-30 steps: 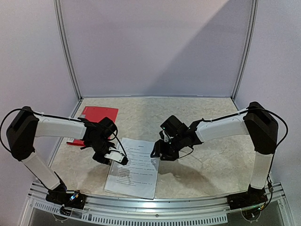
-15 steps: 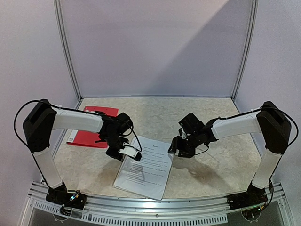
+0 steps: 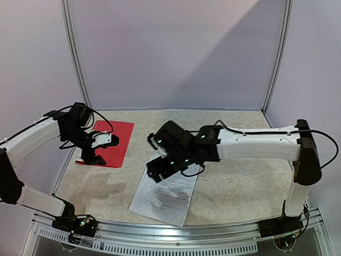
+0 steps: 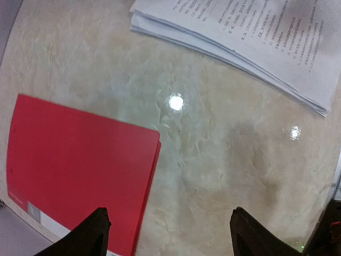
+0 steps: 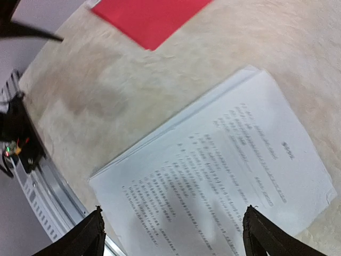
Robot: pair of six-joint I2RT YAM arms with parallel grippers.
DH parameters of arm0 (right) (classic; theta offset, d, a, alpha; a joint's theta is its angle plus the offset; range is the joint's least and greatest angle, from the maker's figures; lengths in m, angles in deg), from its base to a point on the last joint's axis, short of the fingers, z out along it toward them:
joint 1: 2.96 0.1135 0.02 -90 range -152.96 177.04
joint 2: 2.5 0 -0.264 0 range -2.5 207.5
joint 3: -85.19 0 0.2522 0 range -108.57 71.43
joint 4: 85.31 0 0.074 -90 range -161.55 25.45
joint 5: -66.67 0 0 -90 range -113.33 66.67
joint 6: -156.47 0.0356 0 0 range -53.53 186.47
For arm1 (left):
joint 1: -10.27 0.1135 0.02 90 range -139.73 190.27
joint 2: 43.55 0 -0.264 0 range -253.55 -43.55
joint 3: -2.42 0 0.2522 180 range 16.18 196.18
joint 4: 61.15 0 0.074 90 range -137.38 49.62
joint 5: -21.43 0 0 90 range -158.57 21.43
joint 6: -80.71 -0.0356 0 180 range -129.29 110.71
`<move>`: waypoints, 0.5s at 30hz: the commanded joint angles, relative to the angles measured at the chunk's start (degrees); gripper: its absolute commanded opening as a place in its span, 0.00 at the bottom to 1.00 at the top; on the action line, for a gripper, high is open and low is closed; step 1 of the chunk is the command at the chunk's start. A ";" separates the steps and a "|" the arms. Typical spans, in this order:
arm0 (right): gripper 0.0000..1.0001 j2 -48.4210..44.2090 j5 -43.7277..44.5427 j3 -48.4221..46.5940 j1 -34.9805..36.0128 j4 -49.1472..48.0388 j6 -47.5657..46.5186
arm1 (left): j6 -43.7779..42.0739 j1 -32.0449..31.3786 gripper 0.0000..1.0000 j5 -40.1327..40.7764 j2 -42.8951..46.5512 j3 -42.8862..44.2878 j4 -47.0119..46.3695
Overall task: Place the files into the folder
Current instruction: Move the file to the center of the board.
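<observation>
The files (image 3: 166, 196) are a stack of white printed sheets lying flat near the table's front, left of centre. The closed red folder (image 3: 117, 140) lies flat at the back left. My left gripper (image 3: 95, 154) hovers open and empty over the folder's near-left part. In the left wrist view its fingertips (image 4: 94, 234) straddle the folder's (image 4: 74, 170) edge, with the files (image 4: 256, 37) at the top. My right gripper (image 3: 157, 169) hovers open and empty over the files' far-left corner. The right wrist view shows the files (image 5: 229, 181) below and the folder (image 5: 149, 16) beyond.
A metal rail (image 3: 170, 234) runs along the table's front edge, just beyond the files' near corner. Grey walls and silver frame posts (image 3: 77, 58) close the back and sides. The folder lies close to the left wall. The clip inside the folder is hidden.
My left arm swung left and back from the files to above the folder. My right arm stretched left, bringing its gripper over the files. The stack turned slightly early on.
</observation>
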 commanded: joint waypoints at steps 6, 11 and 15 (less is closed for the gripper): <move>0.88 18.86 6.02 -15.58 14.16 10.31 -22.19 | 6.98 13.15 1.00 -10.51 9.07 -10.97 -3.13; 0.83 22.98 8.05 -16.22 15.39 9.82 -22.79 | 17.90 13.24 1.00 -16.18 5.83 -10.20 -13.14; 0.78 24.63 8.61 -13.94 15.44 9.06 -21.22 | 17.99 13.24 1.00 -15.79 1.94 -8.13 -10.54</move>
